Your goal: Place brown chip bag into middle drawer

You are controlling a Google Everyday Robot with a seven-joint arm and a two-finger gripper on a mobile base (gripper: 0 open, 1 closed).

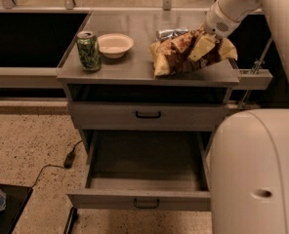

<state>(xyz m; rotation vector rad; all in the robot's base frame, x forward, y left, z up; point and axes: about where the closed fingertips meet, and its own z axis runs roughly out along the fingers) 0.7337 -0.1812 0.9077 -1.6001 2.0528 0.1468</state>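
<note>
The brown chip bag [171, 60] is at the right side of the cabinet top, crumpled, its left end touching the surface. My gripper [202, 47] comes in from the upper right and is shut on the bag's right part, holding it partly raised. The middle drawer [144, 199] is pulled open below, its dark inner tray showing empty, with a small curved handle on its low front panel. It sits straight below the cabinet top and well below the bag.
A green can [89, 50] and a white bowl [115, 45] stand on the left of the cabinet top [130, 69]. A silver can lies behind the bag. The shut top drawer [148, 115] has a black handle. My white arm [261, 179] fills the lower right. A cable [61, 165] lies on the floor.
</note>
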